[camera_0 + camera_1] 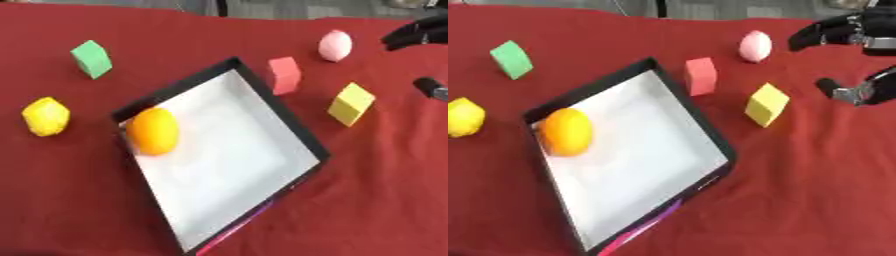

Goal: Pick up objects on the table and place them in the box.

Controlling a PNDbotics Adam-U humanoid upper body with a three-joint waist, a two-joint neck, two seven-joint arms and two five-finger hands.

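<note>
Already one item sits inside the box (302, 137): an orange fruit (153, 131) rests against the near-left wall of the shallow black tray with its white floor. Five things lie outside on the red cloth (376, 200): a green block (92, 58) and a yellow lemon-like fruit (45, 116) to the left, a pink-red block (284, 75) touching or just beside the box's far edge, a pale pink egg-shaped thing (334, 45) farther back, and a yellow cube (351, 104) to the right. The right hand (852, 37) hangs at the upper right, spread wide with fingers and thumb apart like an open claw, holding nothing; the left hand shows in neither view. Judging by its position, the egg or the yellow cube looks the likeliest next target. The egg seems the riskier: its rounded form could roll away on a glancing touch, or slip out between closing fingers. The yellow cube sits flat but turned at an angle, so a sideways approach might twist it instead of catching it. The pink-red block lies so close to the box that reaching for it could nudge the wall and shift the tray. The orange could also roll if the box is bumped. No brand, label or writing can be read anywhere; a pink strip shows along the box's near edge, without visible text.
</note>
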